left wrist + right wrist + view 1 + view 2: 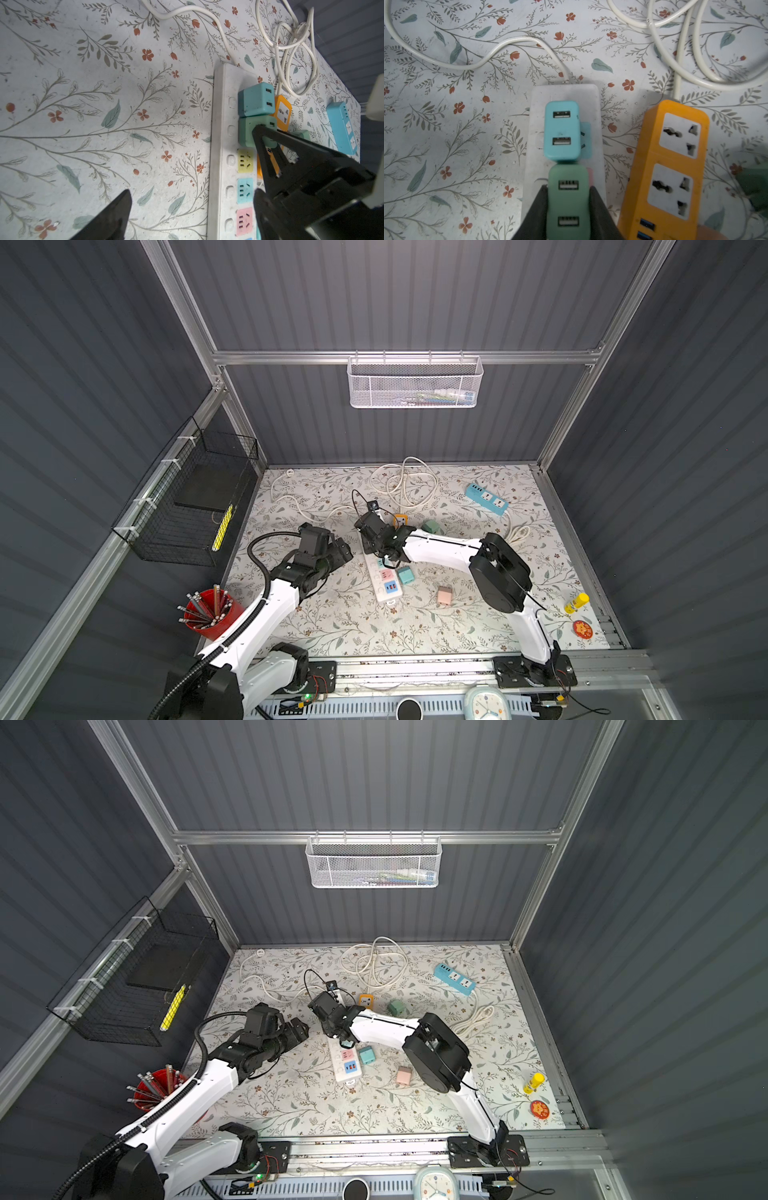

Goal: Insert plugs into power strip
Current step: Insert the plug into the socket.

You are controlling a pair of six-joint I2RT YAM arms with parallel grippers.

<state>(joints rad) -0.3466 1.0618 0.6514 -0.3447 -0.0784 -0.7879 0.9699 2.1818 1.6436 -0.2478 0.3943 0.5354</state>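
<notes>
right jaws: gripping green plug (568, 204) | on white strip (564, 92) (teal plug (561, 128) adjacent)

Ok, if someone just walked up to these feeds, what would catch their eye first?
Probably the right gripper, clamped on a mint green plug that sits on the white power strip right against a teal plug already in its socket. After that, the bright orange power strip lying alongside, and the open left gripper hovering on the white strip's other side.
</notes>
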